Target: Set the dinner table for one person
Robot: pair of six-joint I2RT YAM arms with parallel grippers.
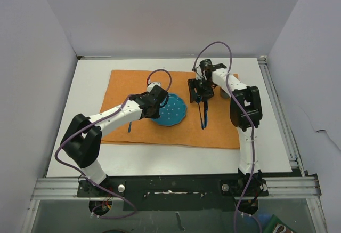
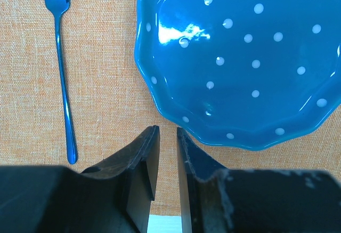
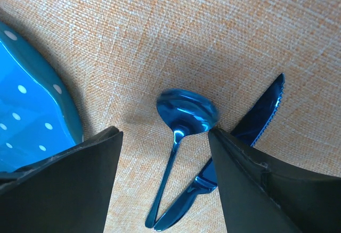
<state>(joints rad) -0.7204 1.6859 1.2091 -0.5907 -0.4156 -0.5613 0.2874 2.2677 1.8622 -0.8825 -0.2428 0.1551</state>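
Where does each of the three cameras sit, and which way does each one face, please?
Top view: above and behind the bases, looking down on the table and orange cloth; the left arm and right arm show.
Left wrist view: on the left arm, facing down at the fork and plate; the left gripper shows.
Right wrist view: on the right arm, facing down at the spoon and knife; the right gripper shows.
Shared: both wrist views catch the plate and orange cloth.
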